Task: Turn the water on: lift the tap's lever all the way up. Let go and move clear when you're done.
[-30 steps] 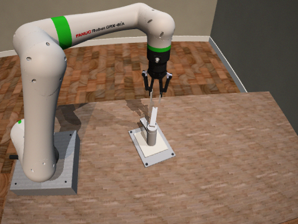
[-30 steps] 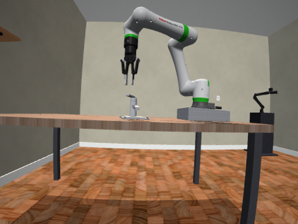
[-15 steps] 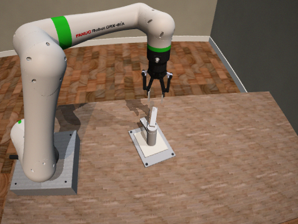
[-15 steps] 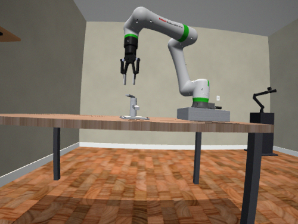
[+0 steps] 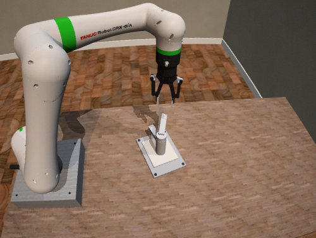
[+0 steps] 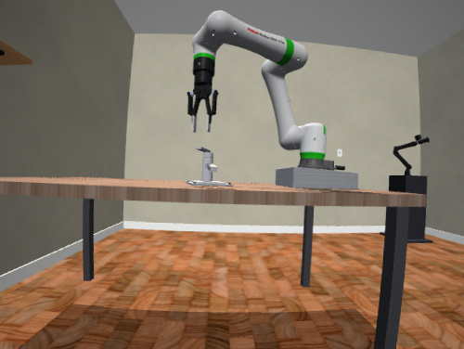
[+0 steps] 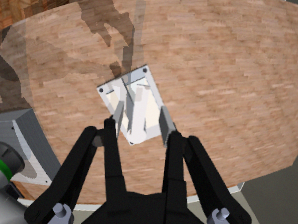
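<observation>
At the left of the top view, the arm's grey base block (image 5: pixel 74 190) is sitting on the wooden table (image 5: pixel 246 177), with the white arm rising from it and arching across the upper part of the frame. Right of centre, the gripper (image 5: pixel 164 103) is hanging point-down in the air, its fingers standing partly apart with nothing between them.

Just below it in that view, the tap (image 5: pixel 160 144) is standing upright on a grey mounting plate (image 5: pixel 177 164) near the middle of the table. The lever (image 5: pixel 162 123) is running as a pale bar from the top of the tap's body toward the upper edge of the frame, tilting slightly rightward, its long axis pointing roughly at the gripper.

In the exterior view, the gripper (image 6: pixel 201 129) is hovering well above the tap (image 6: pixel 207 169), clear of it. The lever (image 6: pixel 202 149) is showing at the tap's top, reaching toward the left of the frame.

In the wrist view, the fingertips are framing the plate (image 7: pixel 149 79) below.
</observation>
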`<state>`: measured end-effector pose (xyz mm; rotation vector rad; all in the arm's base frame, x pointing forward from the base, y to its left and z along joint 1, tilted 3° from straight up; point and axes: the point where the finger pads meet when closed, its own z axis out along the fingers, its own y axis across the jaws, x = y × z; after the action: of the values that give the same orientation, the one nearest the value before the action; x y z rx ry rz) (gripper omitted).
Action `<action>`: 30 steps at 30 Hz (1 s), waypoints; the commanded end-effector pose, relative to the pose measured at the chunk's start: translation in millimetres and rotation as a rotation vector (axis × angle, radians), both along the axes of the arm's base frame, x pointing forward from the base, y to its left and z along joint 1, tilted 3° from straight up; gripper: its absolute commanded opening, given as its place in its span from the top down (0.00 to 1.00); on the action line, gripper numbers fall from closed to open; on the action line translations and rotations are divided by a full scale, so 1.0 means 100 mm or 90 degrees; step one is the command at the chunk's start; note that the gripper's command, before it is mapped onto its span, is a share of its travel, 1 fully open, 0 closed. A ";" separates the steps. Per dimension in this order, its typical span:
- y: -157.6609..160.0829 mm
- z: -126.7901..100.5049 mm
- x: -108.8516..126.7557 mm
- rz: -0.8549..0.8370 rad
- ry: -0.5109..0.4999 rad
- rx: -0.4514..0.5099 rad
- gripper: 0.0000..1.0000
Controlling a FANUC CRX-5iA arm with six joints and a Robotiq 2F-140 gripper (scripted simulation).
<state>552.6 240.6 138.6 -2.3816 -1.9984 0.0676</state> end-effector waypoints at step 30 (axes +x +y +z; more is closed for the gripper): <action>0.00 -0.21 -0.01 0.000 0.000 0.000 0.63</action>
<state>551.5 240.5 118.1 -2.3814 -1.9983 0.0680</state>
